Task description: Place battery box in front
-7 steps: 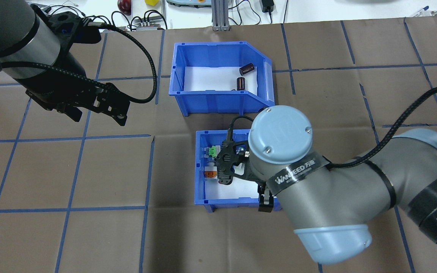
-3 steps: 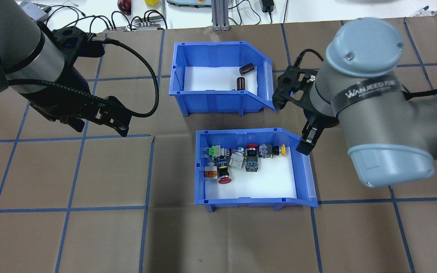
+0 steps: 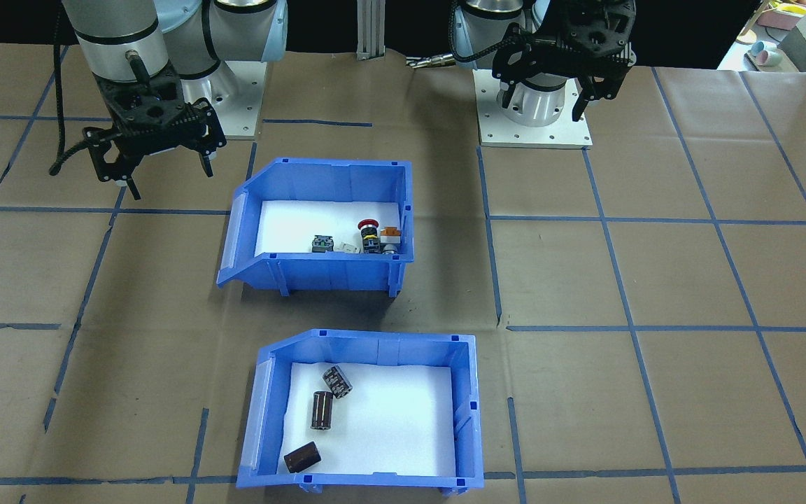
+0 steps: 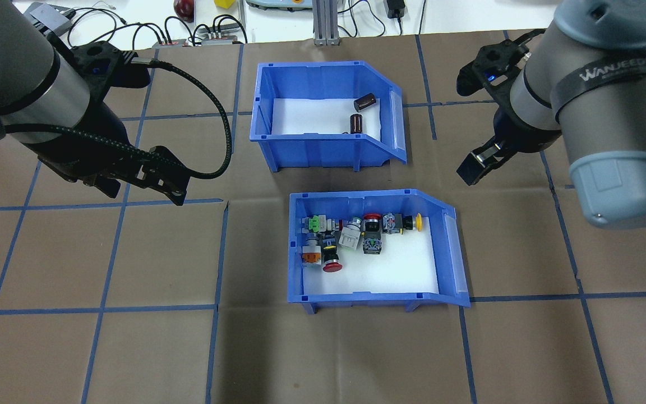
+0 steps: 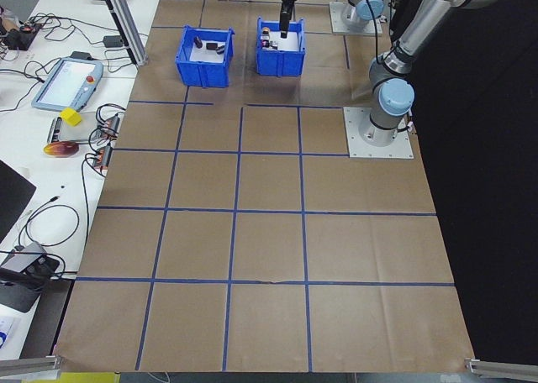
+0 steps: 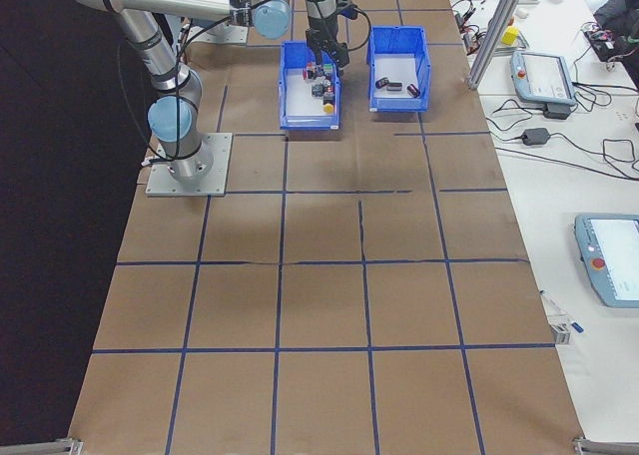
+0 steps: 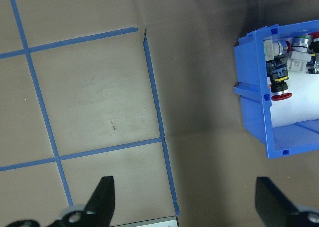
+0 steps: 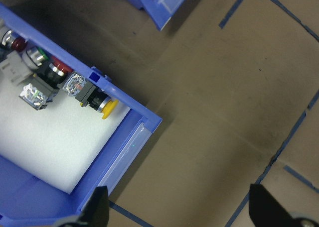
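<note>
Plastic bins on a papered surface

The battery box (image 4: pixel 323 151) is smooth, slightly glossy blue plastic lined with matt white foam (its dark cells (image 3: pixel 322 409) have a shiny sleeve). Left of the right end effector (image 4: pixel 477 163), brown matt paper covers the surface (image 4: pixel 132 348), marked with blue tape.

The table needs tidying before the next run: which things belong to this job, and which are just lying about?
Belongs to the job:
- battery box with dark cells
- switch bin
- left hand, open
- right hand, open

Just lying about:
- yellow block
- teach pendant
</note>
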{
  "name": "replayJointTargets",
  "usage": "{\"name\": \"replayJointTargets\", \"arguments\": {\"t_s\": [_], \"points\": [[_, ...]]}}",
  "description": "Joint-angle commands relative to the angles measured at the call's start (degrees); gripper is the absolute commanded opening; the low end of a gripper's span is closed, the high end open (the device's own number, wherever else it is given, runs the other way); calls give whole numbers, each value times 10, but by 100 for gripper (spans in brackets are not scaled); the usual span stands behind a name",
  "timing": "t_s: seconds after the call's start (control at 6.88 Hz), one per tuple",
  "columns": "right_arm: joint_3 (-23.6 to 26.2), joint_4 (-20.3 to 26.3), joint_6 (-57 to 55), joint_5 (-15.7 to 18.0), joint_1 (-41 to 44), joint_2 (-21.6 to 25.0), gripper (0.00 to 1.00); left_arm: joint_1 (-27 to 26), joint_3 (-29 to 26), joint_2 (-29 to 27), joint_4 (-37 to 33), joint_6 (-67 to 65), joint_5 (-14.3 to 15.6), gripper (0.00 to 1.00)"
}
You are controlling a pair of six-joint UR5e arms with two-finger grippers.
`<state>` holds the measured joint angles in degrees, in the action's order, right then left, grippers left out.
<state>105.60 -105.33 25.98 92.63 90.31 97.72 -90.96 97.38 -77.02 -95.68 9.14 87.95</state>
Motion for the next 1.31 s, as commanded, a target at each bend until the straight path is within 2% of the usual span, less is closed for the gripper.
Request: {"name": "replayJointTargets", "arguments": {"t_s": [0.0,0.29,0.44,1.16], "points": [[-68,86,-149,-30,-6,-22,100,0,1,7,-2,-1,1,100],[-140,164,-226,-31,-5,-68,100,-1,1,7,0,-1,-1,100],[-152,177,-240,-31,-6,-81,100,-1,1,7,1,-1,-1,100],[-148,180,-279,-27,-13,-83,100,-1,1,7,1,-8,-2,100]]}}
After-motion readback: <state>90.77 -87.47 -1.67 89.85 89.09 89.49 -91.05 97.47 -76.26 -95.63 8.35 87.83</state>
